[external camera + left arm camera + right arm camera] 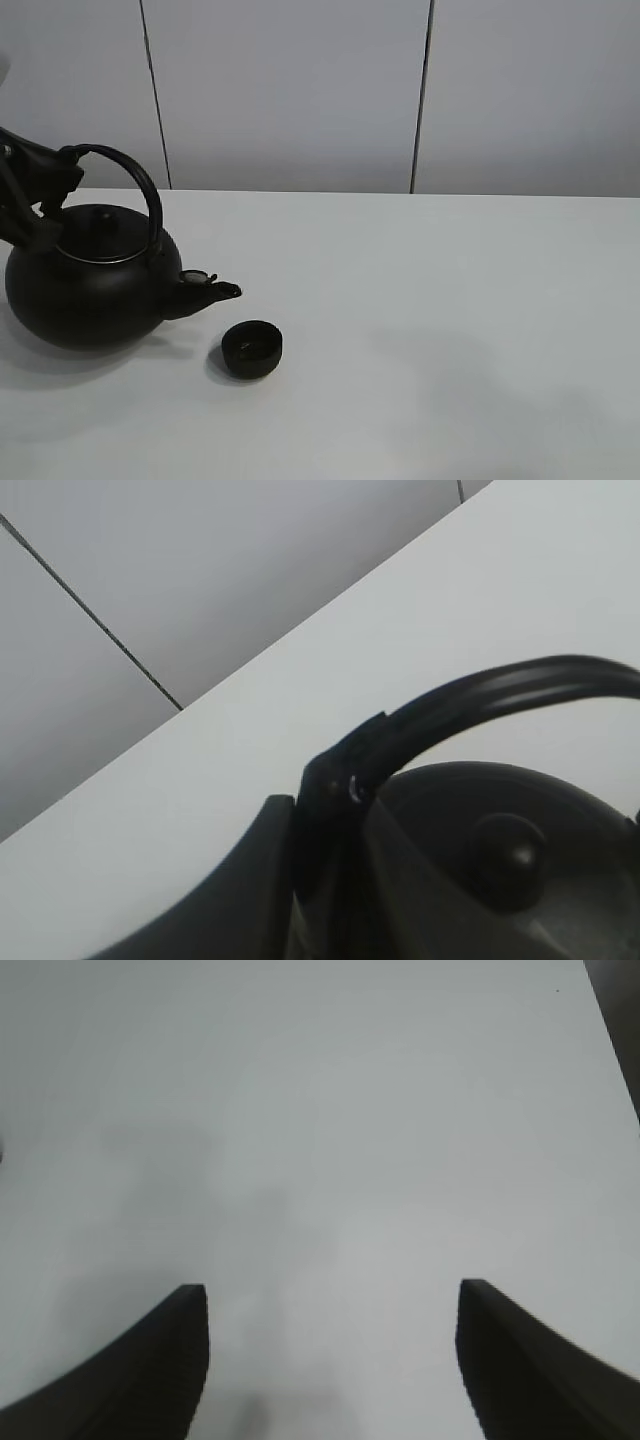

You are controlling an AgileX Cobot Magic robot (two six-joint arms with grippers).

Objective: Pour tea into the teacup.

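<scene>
A big round black teapot (90, 285) sits at the left of the white table (420, 320), its spout (205, 287) pointing right. The small matte-black teacup (251, 348) stands just right of and below the spout tip, apart from it. My left gripper (60, 180) is shut on the left end of the teapot's arched handle (135, 185); the left wrist view shows the handle (480, 705) clamped between my fingers (320, 810) above the lid knob (510, 845). My right gripper (330, 1310) is open and empty over bare table, out of the high view.
A pale panelled wall (300, 90) runs behind the table's far edge. A dark strip (620, 1020) shows at one corner of the right wrist view.
</scene>
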